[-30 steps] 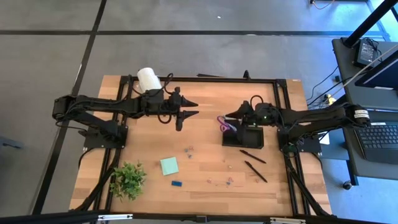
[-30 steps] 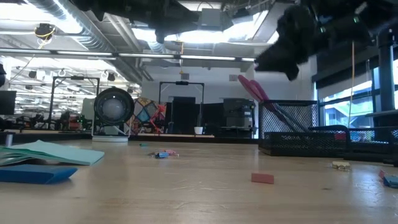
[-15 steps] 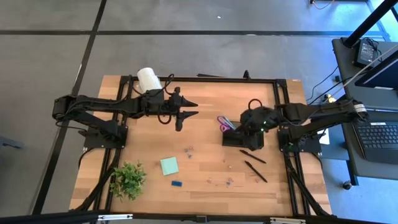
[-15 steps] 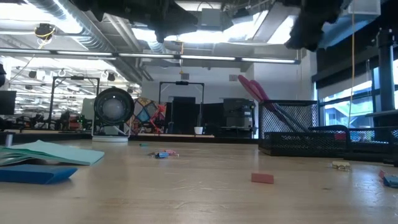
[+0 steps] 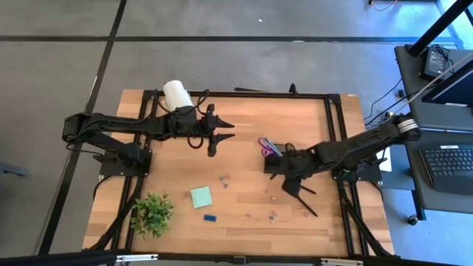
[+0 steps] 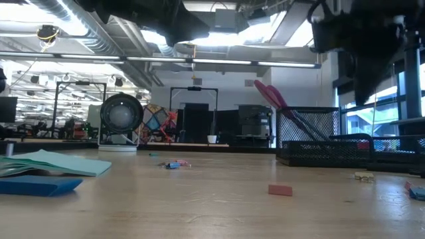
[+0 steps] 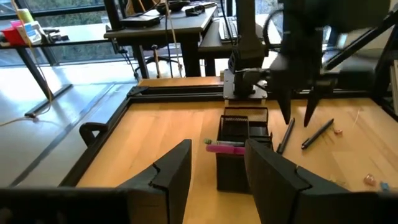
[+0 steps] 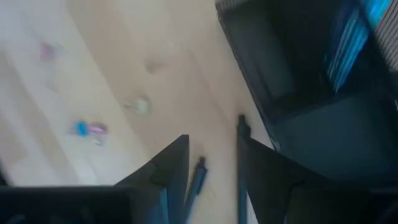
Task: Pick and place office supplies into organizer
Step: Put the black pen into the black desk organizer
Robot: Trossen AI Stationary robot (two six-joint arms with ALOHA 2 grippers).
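Your right end effector (image 5: 290, 186), fingers parted and empty, hangs over the two pens (image 5: 303, 193) at the organizer's (image 5: 277, 164) 5 o'clock. Descend off-centre and you may catch both pens or roll one away. The left end effector (image 5: 228, 129) waits spread at 10 o'clock.

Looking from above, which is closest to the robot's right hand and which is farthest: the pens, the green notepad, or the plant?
From the right hand:
1. Pens: right beside it, next to the organizer.
2. Notepad: mid-table, toward the left arm's side.
3. Plant: farthest, near the table's left front corner.
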